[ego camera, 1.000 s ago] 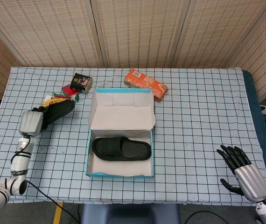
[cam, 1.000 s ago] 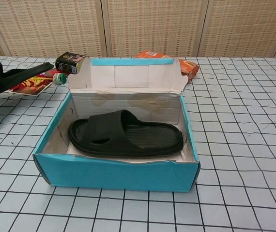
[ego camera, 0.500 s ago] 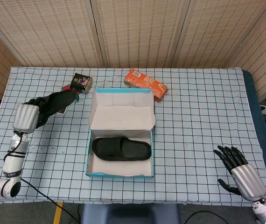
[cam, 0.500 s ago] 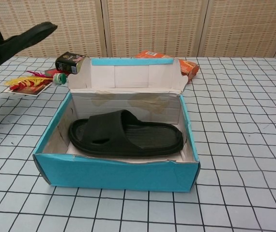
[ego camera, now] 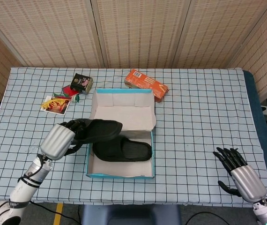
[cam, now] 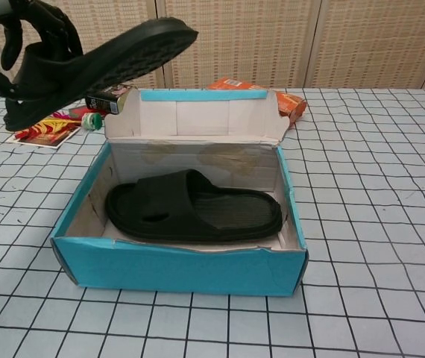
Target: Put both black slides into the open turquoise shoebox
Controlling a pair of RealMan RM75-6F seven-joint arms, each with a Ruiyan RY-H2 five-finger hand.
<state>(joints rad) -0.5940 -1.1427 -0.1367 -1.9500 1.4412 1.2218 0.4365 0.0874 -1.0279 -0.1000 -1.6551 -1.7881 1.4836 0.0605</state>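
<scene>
The turquoise shoebox (ego camera: 89, 159) (cam: 175, 270) stands open mid-table, its lid folded up at the back. One black slide (ego camera: 124, 150) (cam: 190, 207) lies flat inside it. My left hand (ego camera: 63, 138) (cam: 15, 26) grips the second black slide (ego camera: 100, 130) (cam: 97, 66) by one end and holds it in the air, tilted, over the box's left wall. My right hand (ego camera: 241, 173) hovers open over the table's front right corner, far from the box, holding nothing.
An orange carton (ego camera: 146, 84) (cam: 291, 101) lies behind the box. A small dark tin (ego camera: 82, 82) (cam: 108, 97) and a colourful packet (ego camera: 56, 103) (cam: 45, 127) sit at the back left. Checked cloth (ego camera: 199, 117) covers the table.
My left hand has carried the second slide from the table's left side rightward and toward the front, to the box's left wall. The right hand has barely shifted.
</scene>
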